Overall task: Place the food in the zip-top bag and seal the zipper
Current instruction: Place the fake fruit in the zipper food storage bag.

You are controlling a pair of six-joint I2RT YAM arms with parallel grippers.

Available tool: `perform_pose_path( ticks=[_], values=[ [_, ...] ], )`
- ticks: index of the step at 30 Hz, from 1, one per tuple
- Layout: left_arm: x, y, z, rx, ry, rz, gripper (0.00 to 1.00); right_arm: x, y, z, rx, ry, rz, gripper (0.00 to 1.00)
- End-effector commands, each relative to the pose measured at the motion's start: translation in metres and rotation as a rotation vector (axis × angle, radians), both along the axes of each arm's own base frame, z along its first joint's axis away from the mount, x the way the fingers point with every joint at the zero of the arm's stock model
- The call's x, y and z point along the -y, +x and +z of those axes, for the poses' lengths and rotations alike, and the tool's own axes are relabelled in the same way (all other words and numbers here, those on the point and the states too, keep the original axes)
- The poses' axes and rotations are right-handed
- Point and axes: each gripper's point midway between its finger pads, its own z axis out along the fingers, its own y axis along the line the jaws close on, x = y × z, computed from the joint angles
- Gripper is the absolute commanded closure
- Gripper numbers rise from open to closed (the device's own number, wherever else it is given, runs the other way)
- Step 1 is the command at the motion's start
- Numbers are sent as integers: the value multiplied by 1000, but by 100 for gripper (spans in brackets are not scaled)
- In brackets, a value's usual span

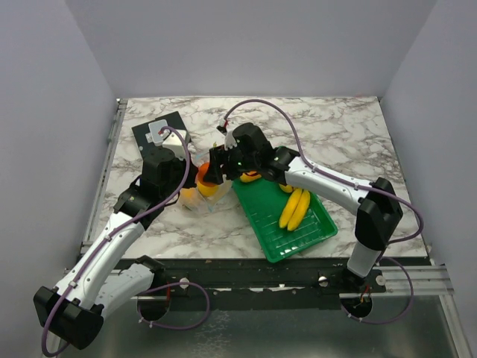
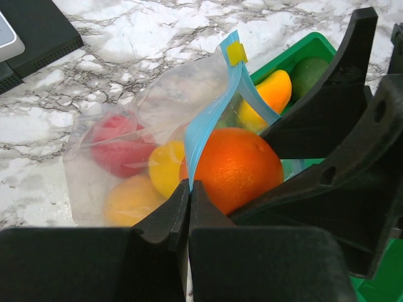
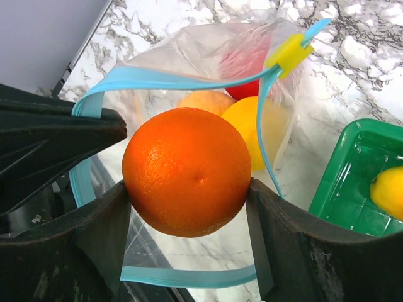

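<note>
While the right gripper (image 3: 187, 189) has its fingers (image 3: 94, 239) clamped on either side of the orange (image 3: 186, 171), the fruit hangs over the open mouth of the bag (image 3: 201, 44), framed by the blue loop of the zipper (image 3: 170, 78). The left gripper (image 2: 189, 192), its fingers pressed together on one end of that strip, holds the mouth up. The yellow slider (image 3: 289, 51) sits at the far end, upper right in the right wrist view. An apple (image 2: 116, 148) and yellow pieces show through the plastic at centre left of the left wrist view.

The orange looks nearly as wide as the opening, so a snag is the likeliest fault. If it goes down off-centre it could catch the zipper lip, fold the floppy wall under, or drag the strip out of the left pinch. If it is let go too high, it could bounce off the fruit already inside and roll onto the marble. The right fingers, which press on the sides of the fruit, could hook the strip when they pull out. With the bag this full, the orange going in may leave too little slack for the zipper to close.

In the overhead frame, the left arm rises from the lower left corner and leans up and right to the centre. The right arm stands at the lower right, and its forearm sweeps up and left across the tray's upper end. The two wrists meet just left of the tray.
</note>
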Motion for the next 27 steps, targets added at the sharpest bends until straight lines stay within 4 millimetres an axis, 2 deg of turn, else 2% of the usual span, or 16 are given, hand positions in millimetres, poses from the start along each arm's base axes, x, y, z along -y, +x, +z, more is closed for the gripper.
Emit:
perform_pose_path(
  ticks=[1,6,12,16,27],
  values=[
    [1,-1,1,13,-12,-1,100,-8,6,0,13,-12,-3,54],
    [1,-1,0,10,-10,0,100,-12,10,4,21,2,-12,32],
    [1,0,0,9,-9,1,100,-16,8,14,31,40,-2,17],
    [1,0,0,8,-10,1,100,-15,5,21,37,65,4,1],
    [0,0,0,10,-7,3,100,0,-10,44,55,115,5,0]
  ],
)
